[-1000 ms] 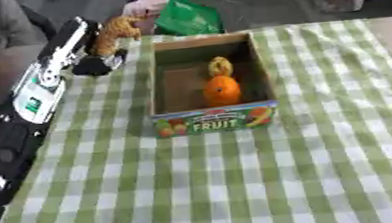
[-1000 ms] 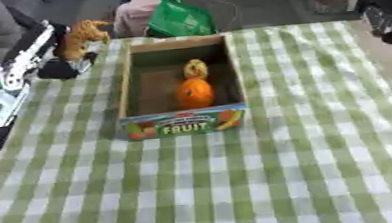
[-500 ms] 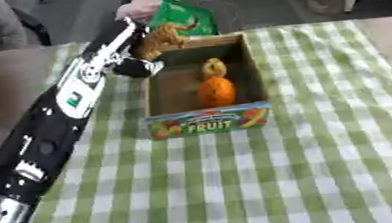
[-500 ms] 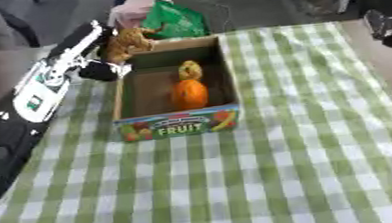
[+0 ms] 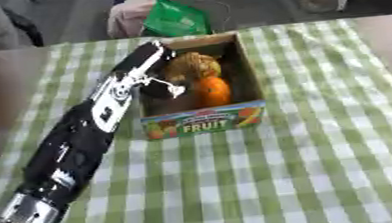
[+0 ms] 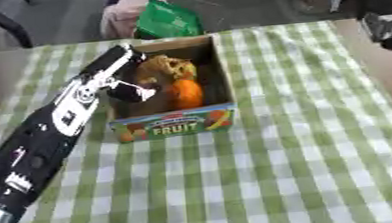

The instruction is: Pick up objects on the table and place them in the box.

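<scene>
Left hand (image 5: pixel 158 86) inside cardboard box (image 5: pixel 248 77); lumpy brown object (image 5: pixel 189 66); round orange (image 5: pixel 212 91).

Cardboard fruit box (image 5: pixel 202 123) stands on the checked tablecloth (image 5: pixel 284 177), toward its far side. Inside lie a round orange fruit (image 5: pixel 212 91) and, behind it, a brown lumpy object (image 5: pixel 191 66). The left hand (image 5: pixel 158 86) reaches over the box's left wall. Beyond the table's far edge sits a green bag (image 5: pixel 173 20). The right hand (image 6: pixel 388 30) shows at the right edge.
</scene>
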Controlling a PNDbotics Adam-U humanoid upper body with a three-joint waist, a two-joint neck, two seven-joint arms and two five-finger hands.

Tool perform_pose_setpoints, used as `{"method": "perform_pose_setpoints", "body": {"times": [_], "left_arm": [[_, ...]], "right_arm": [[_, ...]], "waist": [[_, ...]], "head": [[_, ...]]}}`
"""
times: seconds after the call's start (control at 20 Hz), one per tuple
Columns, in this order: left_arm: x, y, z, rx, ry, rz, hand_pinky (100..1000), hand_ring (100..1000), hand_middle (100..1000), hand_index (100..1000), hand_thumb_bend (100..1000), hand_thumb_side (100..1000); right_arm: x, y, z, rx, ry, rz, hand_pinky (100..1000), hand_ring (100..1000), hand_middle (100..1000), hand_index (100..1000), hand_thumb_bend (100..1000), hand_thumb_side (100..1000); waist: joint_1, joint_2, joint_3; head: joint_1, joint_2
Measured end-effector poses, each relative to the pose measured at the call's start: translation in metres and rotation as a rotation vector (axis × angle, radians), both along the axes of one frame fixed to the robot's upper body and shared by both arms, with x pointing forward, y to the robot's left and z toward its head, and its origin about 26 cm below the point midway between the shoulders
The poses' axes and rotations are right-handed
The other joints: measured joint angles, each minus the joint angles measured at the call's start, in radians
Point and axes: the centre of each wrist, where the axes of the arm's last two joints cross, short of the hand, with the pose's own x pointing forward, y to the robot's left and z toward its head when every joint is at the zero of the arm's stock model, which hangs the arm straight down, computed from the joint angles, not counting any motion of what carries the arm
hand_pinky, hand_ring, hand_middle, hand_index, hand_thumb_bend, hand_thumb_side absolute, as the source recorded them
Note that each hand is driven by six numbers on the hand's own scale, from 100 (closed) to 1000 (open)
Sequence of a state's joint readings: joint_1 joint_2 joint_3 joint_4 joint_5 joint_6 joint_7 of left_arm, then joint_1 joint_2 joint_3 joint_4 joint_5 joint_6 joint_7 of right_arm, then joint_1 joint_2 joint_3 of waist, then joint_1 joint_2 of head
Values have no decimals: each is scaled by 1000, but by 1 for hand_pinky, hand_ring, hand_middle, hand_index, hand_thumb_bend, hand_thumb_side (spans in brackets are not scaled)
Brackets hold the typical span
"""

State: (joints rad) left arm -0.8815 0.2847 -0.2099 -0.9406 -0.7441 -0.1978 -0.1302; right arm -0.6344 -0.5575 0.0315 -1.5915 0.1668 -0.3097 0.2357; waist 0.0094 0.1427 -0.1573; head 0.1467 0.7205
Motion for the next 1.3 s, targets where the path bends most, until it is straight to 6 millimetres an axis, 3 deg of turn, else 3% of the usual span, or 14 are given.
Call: {"method": "perform_pose_setpoints", "body": {"times": [0.4,0.55,0.8,1.0,1.3], "left_arm": [[-8,3,26,111,-163,-9,627,495,458,589,820,181],[-11,8,36,133,-192,-21,627,498,463,592,822,224],[-23,24,56,152,-231,-39,627,489,458,590,815,164],[-39,39,66,62,-245,-31,624,479,448,581,810,129],[-78,72,68,-179,-239,13,624,467,438,573,804,100]], "right_arm": [[0,0,0,-1,3,-1,728,821,704,882,100,175],[0,0,0,-1,3,-1,729,821,703,882,100,178],[0,0,-1,-2,4,-2,728,820,700,877,100,185],[1,-2,-2,-5,8,-9,729,821,700,878,100,189],[0,-6,-6,2,16,-22,732,827,703,881,100,207]], "waist": [[1,0,8],[3,-1,16],[2,-1,28],[1,-2,40],[7,-2,56]], "head": [[-3,0],[-6,0],[-10,0],[-14,-1],[-18,-2]]}}
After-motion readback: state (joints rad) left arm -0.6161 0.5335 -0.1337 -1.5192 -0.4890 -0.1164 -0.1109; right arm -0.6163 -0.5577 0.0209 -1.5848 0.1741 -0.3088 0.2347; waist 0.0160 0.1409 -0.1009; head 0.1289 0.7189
